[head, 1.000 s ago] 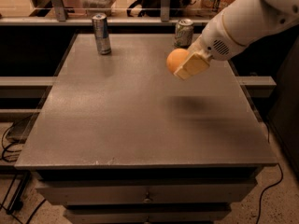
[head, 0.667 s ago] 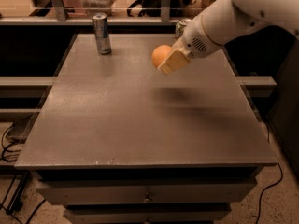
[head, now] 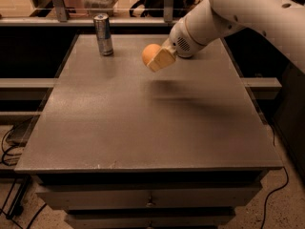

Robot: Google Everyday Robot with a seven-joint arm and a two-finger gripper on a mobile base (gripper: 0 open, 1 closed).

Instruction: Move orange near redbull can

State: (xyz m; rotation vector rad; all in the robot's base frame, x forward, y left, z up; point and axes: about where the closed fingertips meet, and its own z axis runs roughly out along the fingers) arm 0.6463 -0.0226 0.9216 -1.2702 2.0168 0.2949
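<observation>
Grey worktop (head: 143,137) holds the redbull can (head: 103,35) upper left; fingers (head: 162,60), upper centre, pinch the orange (head: 149,53) aloft. Likely mid-carry: next, left and down.

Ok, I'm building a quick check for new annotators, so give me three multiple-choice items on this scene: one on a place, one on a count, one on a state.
1. Where on the table does the redbull can stand?
A. far left part
B. centre
C. front edge

2. How many drink cans are in view?
A. one
B. two
C. three

3. What is the state of the orange?
A. lying on the table
B. held by the gripper above the table
C. balanced on the can

Answers:
1 A: the can stands upright near the far left corner.
2 B: the slim can shows, and a second can's base under the wrist.
3 B: the gripper, to the right of the can over the far half of the table, is shut on the orange, and its shadow falls on the top below.
</observation>
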